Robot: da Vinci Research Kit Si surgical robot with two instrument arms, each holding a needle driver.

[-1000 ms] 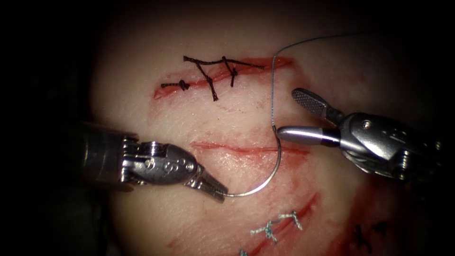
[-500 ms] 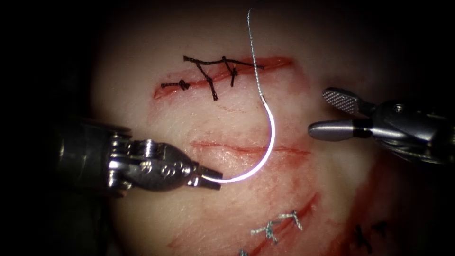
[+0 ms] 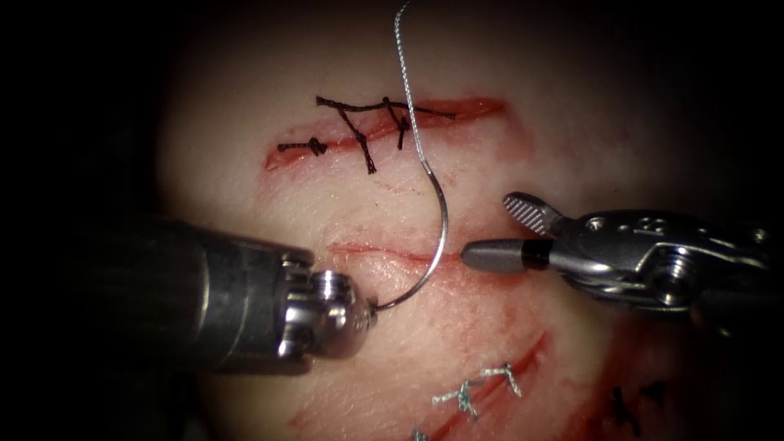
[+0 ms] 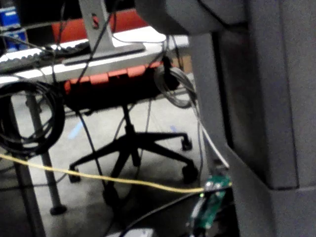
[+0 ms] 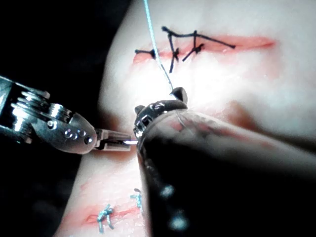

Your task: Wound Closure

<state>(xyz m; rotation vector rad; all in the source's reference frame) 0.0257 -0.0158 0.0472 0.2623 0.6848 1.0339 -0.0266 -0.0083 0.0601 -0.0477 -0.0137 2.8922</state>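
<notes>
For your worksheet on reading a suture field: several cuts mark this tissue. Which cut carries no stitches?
The middle cut, the one the needle crosses beside the right tool. The upper cut has dark stitches; the lower cut has pale ones.

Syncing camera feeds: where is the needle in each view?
Endoscope view: needle arcs over the open cut, off the tissue, one end held in the left tool.
Right wrist view: a short glint of needle at the left tool's jaws.
Left wrist view: lab room, not it.
Shared landmark: the black stitches.
</notes>
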